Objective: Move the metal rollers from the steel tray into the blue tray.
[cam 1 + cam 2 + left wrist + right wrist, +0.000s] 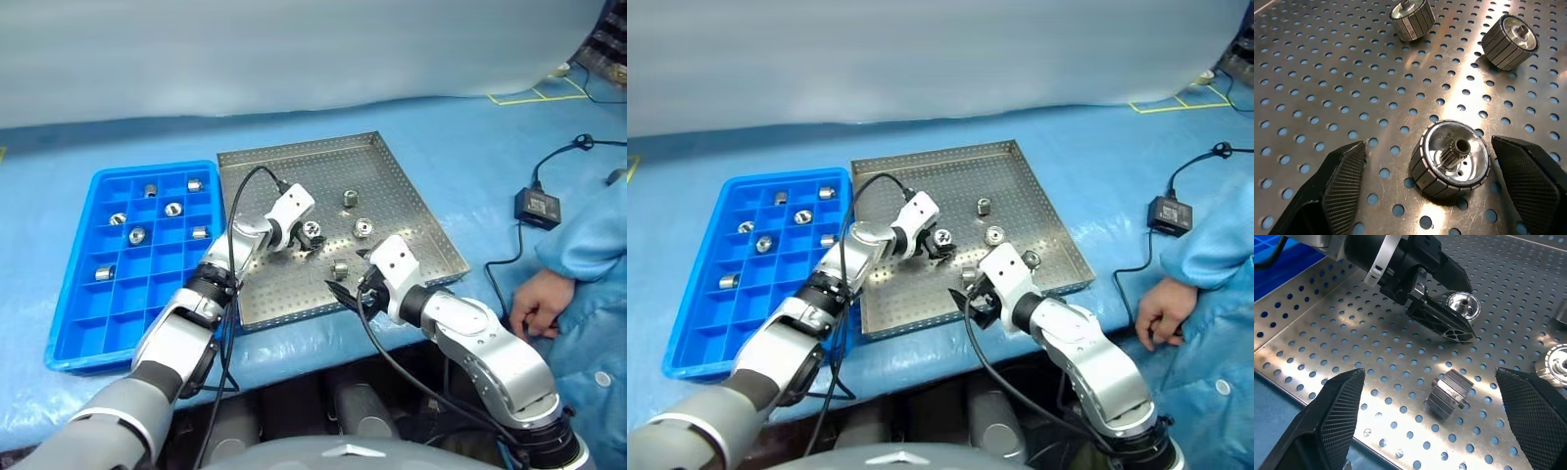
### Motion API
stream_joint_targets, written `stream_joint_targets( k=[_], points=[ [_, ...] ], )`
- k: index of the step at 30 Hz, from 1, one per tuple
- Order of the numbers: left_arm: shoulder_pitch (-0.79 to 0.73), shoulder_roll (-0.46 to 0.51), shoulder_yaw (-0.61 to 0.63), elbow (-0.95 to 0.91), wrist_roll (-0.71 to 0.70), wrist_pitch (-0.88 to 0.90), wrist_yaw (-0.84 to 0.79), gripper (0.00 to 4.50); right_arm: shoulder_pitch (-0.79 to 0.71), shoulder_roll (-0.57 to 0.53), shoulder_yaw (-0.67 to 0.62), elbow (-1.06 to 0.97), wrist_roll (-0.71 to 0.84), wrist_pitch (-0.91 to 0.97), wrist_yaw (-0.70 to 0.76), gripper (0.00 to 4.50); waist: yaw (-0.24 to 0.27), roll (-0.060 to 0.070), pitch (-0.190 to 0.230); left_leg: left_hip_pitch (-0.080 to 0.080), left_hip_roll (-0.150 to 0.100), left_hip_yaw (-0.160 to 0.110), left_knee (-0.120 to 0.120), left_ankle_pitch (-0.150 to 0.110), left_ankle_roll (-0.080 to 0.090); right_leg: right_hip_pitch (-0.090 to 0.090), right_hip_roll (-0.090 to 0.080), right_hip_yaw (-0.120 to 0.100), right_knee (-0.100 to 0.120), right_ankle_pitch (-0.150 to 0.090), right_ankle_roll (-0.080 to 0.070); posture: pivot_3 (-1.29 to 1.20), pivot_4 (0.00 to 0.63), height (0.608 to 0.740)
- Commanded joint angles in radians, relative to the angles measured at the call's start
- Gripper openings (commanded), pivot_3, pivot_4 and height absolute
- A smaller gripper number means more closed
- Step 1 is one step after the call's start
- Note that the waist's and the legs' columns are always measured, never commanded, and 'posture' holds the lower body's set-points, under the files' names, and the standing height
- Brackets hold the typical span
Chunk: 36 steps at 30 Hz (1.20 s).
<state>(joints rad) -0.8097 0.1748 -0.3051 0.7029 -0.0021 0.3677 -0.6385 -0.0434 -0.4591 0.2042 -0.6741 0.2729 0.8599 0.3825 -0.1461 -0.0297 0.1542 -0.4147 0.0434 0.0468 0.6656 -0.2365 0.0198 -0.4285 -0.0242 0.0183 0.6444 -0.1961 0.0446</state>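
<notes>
Now left gripper (312,235) wide open astride a roller (1450,159) on steel tray (294,157); right gripper (1430,416) wide open, empty, nearer; blue tray (73,294) left.

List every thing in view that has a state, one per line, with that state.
left gripper: open, fingers either side of a roller, not closed on it.
right gripper: open, empty, above a roller lying on its side.
steel tray: holds five loose metal rollers.
blue tray: seven rollers in the far compartments, the near ones empty.
person's hand: resting on the table edge.
</notes>
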Motion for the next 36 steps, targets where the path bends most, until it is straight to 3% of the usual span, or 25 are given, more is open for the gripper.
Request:
stream_joint_targets(
  k=[1, 3, 7, 24, 29, 36],
  points=[
    [-0.027, -0.019, 0.018, 0.033, 0.022, -0.037, 0.025, 4.31, 0.001, 0.002, -0.014, -0.036, -0.004, -0.004, -0.011, 4.5, -0.01, 0.0, 0.0, 0.0, 0.0, 0.0, 0.0, 0.0, 0.0, 0.0, 0.0, 0.0, 0.0, 0.0, 0.0, -0.29, 0.15, 0.74],
    [-0.02, -0.02, 0.026, 0.033, 0.02, -0.039, 0.022, 3.94, 0.0, 0.0, -0.012, -0.025, -0.005, -0.009, -0.012, 4.5, -0.017, 0.0, 0.0, 0.0, 0.0, 0.0, 0.0, 0.0, 0.0, 0.0, 0.0, 0.0, 0.0, 0.0, 0.0, -0.28, 0.15, 0.74],
    [0.014, 0.007, 0.013, -0.03, 0.03, -0.02, -0.029, 2.65, -0.025, 0.005, -0.014, 0.013, -0.009, -0.017, -0.012, 4.5, -0.034, 0.0, 0.0, 0.0, 0.0, 0.0, 0.0, 0.0, 0.0, 0.0, 0.0, 0.0, 0.0, 0.0, 0.001, -0.26, 0.15, 0.74],
    [0.085, 0.055, 0.057, -0.206, 0.032, 0.07, -0.023, 2.65, -0.131, 0.011, -0.004, 0.123, -0.031, -0.063, 0.026, 4.5, -0.001, 0.0, 0.0, 0.001, 0.0, 0.0, -0.001, 0.0, 0.0, 0.0, 0.0, 0.001, 0.0, 0.001, 0.001, -0.18, 0.15, 0.74],
    [0.089, 0.051, 0.064, -0.216, 0.014, 0.067, -0.044, 1.66, -0.131, 0.019, 0.0, 0.126, -0.038, -0.068, 0.025, 4.5, 0.016, 0.0, 0.0, 0.0, 0.0, 0.0, -0.001, 0.0, 0.0, -0.001, 0.0, 0.001, 0.0, 0.001, 0.001, -0.19, 0.15, 0.74],
    [0.087, 0.048, 0.065, -0.205, 0.018, 0.046, -0.046, 1.66, -0.129, 0.022, -0.002, 0.132, -0.05, -0.072, 0.025, 4.5, 0.023, 0.0, 0.0, 0.0, 0.0, 0.001, -0.001, 0.0, 0.0, -0.001, 0.0, 0.001, 0.0, 0.001, 0.001, -0.2, 0.15, 0.74]
  ],
)
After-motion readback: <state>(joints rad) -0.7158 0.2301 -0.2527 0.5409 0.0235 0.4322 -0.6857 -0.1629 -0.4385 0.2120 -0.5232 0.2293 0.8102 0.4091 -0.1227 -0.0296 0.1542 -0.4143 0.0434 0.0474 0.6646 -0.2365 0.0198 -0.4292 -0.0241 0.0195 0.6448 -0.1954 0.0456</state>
